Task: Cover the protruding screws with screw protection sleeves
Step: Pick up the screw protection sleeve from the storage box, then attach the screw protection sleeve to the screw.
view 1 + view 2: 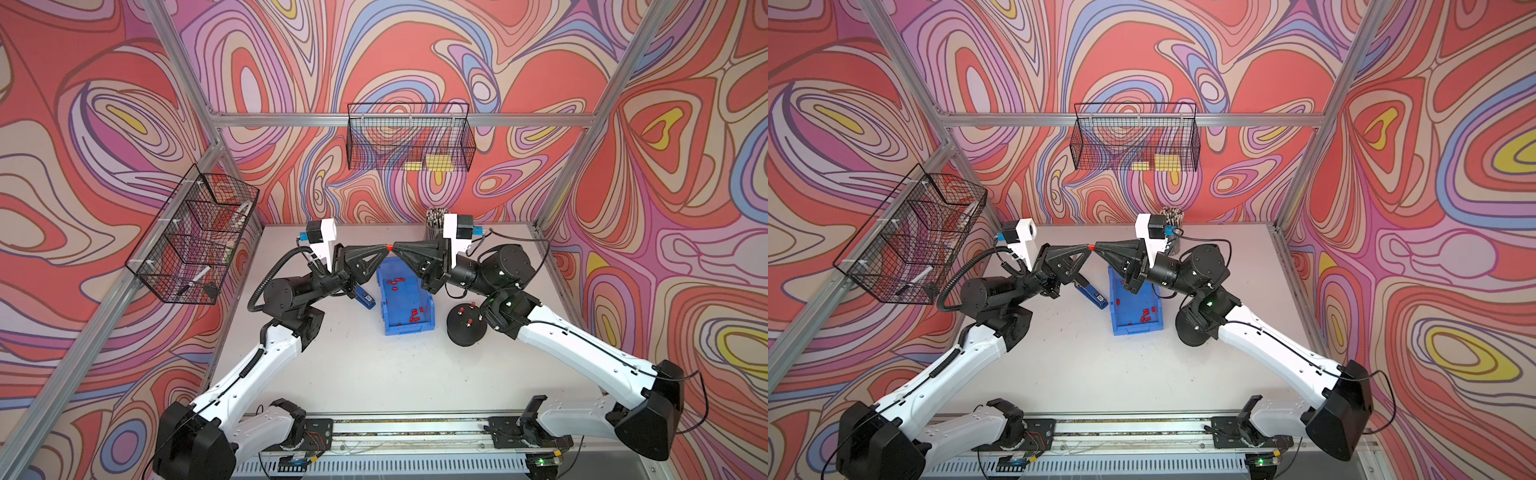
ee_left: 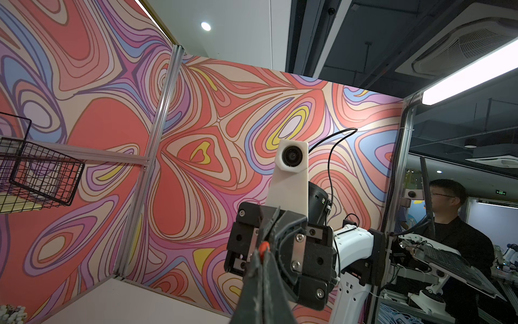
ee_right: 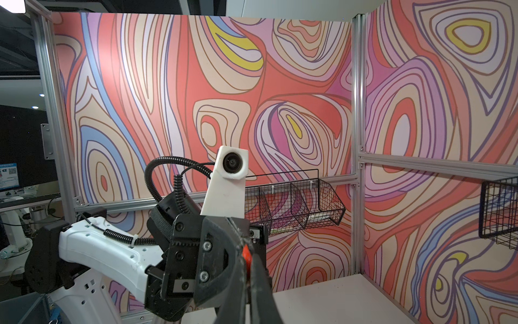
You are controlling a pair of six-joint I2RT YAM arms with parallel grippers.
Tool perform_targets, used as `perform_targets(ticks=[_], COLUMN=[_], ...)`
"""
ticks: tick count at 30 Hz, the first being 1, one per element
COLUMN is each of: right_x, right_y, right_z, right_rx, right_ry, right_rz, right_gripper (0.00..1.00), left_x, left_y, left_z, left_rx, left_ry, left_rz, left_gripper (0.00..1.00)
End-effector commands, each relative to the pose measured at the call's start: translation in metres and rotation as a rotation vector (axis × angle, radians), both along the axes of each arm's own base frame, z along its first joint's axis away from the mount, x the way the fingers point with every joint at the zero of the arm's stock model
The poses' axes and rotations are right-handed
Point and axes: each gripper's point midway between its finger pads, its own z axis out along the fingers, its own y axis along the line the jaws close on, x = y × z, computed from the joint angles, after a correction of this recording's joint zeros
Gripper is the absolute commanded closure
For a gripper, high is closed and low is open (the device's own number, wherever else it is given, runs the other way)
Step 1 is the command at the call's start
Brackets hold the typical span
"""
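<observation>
Red sleeve (image 1: 389, 248) was pinched in mid-air over the blue bin (image 1: 405, 328), left gripper (image 1: 385, 249) and right gripper (image 1: 394, 248) both clenched on its ends: a handover, by my reading. Next the left should release, letting the right carry it to the black base (image 1: 465, 334) beside the bin

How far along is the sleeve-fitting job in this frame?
Done: three red sleeves stand on the black base, apparently capping studs; any fourth stud is hidden by the right arm. In hand: one sleeve is pinched tip to tip between the left gripper and right gripper, both shut on it, above the blue bin. Left: seat it on a bare stud, if one remains; spares lie in the bin.
</observation>
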Motion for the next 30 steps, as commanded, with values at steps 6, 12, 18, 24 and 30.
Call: perform_targets(ticks=[6, 12, 18, 24, 30], right_x=[0.003, 0.007, 0.016, 0.016, -0.004], right_y=[-0.003, -0.020, -0.065, -0.147, -0.213], right_z=[0.007, -0.005, -0.053, -0.134, -0.221], right_rx=[0.005, -0.055, -0.262, -0.531, -0.833], right_ry=[0.004, 0.058, 0.250, 0.588, 0.902], right_rz=[-0.037, -0.146, -0.386, -0.739, -1.015], right_gripper=[1.00, 1.00, 1.00, 1.00, 1.00], left_x=[-0.007, 0.002, 0.026, 0.059, 0.078], left_y=[0.002, 0.011, 0.035, 0.059, 0.061], left_z=[0.002, -0.013, -0.037, -0.067, -0.088], left_rx=[-0.007, 0.070, 0.236, 0.366, 0.429], left_ry=[-0.047, -0.041, 0.005, 0.107, 0.172], left_rz=[0.013, 0.181, 0.485, 0.716, 0.766], left_gripper=[0.40, 0.04, 0.01, 0.01, 0.01])
